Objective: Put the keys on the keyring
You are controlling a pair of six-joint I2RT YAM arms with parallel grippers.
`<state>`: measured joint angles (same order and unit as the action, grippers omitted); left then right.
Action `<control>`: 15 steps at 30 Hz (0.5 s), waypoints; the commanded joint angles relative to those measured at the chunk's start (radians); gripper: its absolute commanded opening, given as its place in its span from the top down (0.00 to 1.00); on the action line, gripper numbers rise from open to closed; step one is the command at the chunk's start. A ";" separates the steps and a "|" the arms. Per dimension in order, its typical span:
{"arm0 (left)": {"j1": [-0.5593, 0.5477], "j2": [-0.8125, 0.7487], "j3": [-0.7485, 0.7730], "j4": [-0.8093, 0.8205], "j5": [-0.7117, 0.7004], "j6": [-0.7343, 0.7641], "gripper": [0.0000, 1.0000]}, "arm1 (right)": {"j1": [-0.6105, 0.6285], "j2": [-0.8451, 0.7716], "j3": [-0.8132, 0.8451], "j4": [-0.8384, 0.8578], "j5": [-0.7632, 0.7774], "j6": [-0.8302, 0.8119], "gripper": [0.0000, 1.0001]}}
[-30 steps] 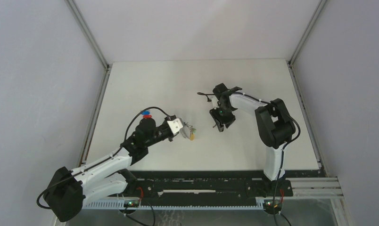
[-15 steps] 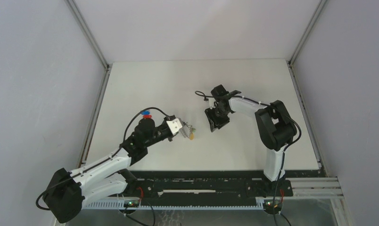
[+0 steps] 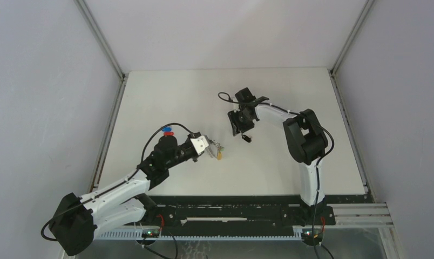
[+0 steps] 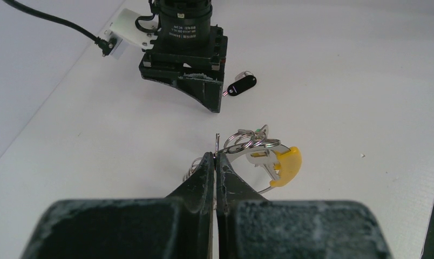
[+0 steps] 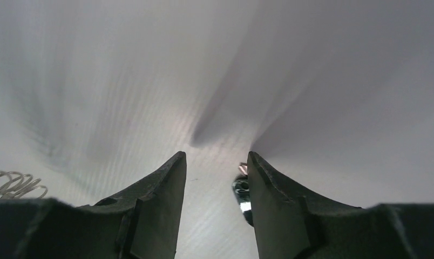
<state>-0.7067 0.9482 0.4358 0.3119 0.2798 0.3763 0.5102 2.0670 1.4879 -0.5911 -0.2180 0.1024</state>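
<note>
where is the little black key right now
Top view: the black key lies on the table near its middle, beside the right gripper, right of the keyring.

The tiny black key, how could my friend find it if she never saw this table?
Look at the middle of the white table, right beside the right arm's black end effector. The tiny black-headed key lies there alone, dark and much smaller than the silver chain keyring with the yellow strip to its left.

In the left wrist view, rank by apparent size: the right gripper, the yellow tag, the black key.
Right gripper, clearly largest.
Yellow tag and black key look close; the tag is nearer the camera, so unranked.
</note>
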 commanded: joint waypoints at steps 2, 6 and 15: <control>-0.002 -0.018 0.019 0.055 -0.004 -0.013 1.00 | -0.054 -0.007 0.021 -0.019 0.082 0.018 0.54; -0.003 -0.021 0.020 0.055 0.000 -0.012 1.00 | -0.086 -0.037 -0.004 -0.021 0.075 0.004 0.54; -0.002 -0.023 0.017 0.057 0.003 -0.017 1.00 | -0.051 -0.066 -0.006 -0.036 0.106 -0.106 0.53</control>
<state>-0.7071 0.9482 0.4358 0.3119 0.2802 0.3759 0.4088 2.0563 1.4837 -0.6273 -0.1455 0.0761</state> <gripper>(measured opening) 0.011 0.465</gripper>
